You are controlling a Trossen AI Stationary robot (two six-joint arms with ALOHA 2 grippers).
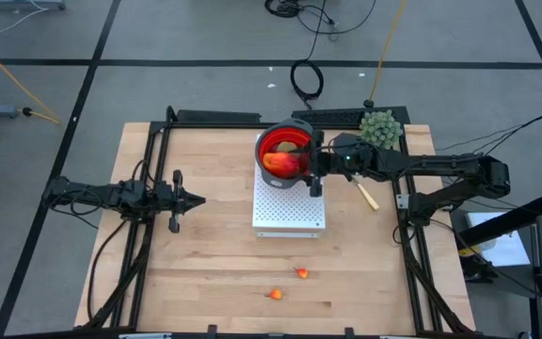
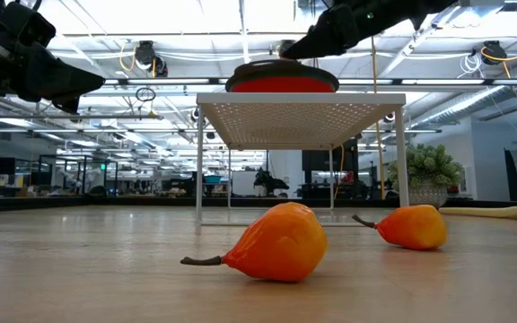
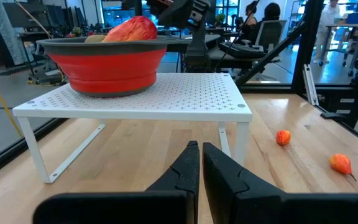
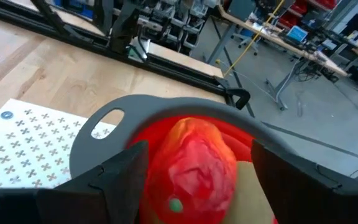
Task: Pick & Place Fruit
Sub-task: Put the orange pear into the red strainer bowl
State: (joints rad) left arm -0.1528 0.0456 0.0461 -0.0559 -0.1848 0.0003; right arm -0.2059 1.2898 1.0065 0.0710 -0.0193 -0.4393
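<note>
Two little orange fruits are sitting loose on the wooden worktop (image 1: 205, 273) near its front edge: one small orange fruit (image 1: 276, 294) and, just a bit further in and to the right, a second small orange fruit (image 1: 301, 273). In the low view both look pear-shaped with thin dark stems, lying on their sides and apart from each other.

The bigger red-orange oblong fruit (image 1: 282, 162) is in the red bowl (image 1: 269, 143), which has a grey rim with a handle hole. In the left wrist view a brownish piece (image 3: 94, 38) pokes up next to it inside the bowl, can't really tell what it is. The bowl stands on a white perforated rack (image 1: 290, 209) with thin legs, roughly mid-worktop toward the back.

Right hand (image 1: 310, 166) is at the bowl's right edge, reaching over it. From its own wrist view the fingers (image 4: 114, 174) are spread wide on either side of the big fruit, and I can't make out whether they touch it.

Left hand (image 1: 196, 199) hangs over the left side of the worktop, well away from the rack, pointing toward it, fingers pressed together with nothing between them.

Behind the rack on the right there's a green spiky ball plant (image 1: 380, 127), and a yellow-handled knife (image 1: 369, 196) lies on the worktop under the right arm.
</note>
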